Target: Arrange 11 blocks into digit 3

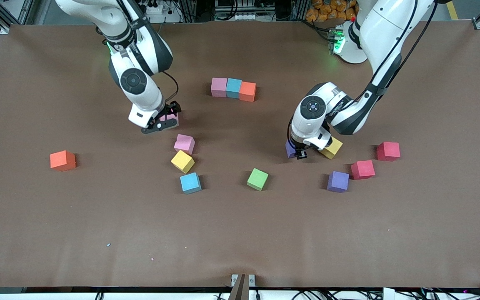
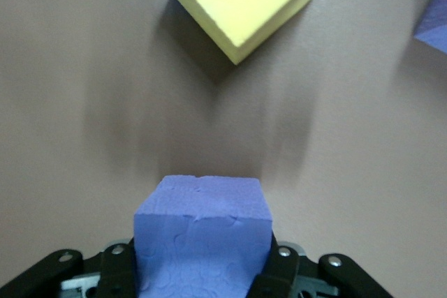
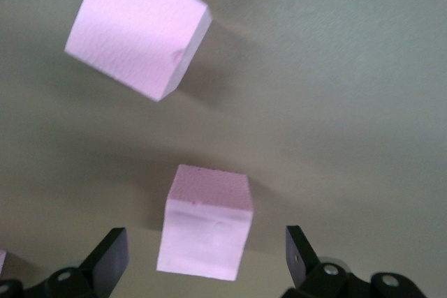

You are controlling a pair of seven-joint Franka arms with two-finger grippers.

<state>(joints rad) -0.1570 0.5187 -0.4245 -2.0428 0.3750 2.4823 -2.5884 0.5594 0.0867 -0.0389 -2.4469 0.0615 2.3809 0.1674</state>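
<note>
Now the left tool (image 1: 300, 153) is down at the brown counter (image 1: 56, 229), its fingers (image 2: 279, 270) pinching a small matte purple foam cube (image 2: 202, 235) on both sides. A yellow foam cube (image 1: 331, 148) lies just beside that grip, toward the left arm's end. The right tool (image 1: 166, 121) hovers with its fingers (image 3: 108, 256) spread wide above a pink foam cube (image 3: 206, 232), not touching it. A second pink cube (image 1: 184, 143) lies close by, nearer the front camera, with another yellow cube (image 1: 182, 161) touching it and a blue foam cube (image 1: 190, 183) nearer again.

Farther from the camera, mid-counter, a pink cube (image 1: 219, 87), a blue cube (image 1: 234, 88) and an orange foam cube (image 1: 247, 91) touch in one row. A green foam cube (image 1: 258, 179) lies alone. A second purple cube (image 1: 338, 181) sits beside a red cube (image 1: 363, 169); another red cube (image 1: 388, 151) and a lone orange-red cube (image 1: 62, 160) lie apart.
</note>
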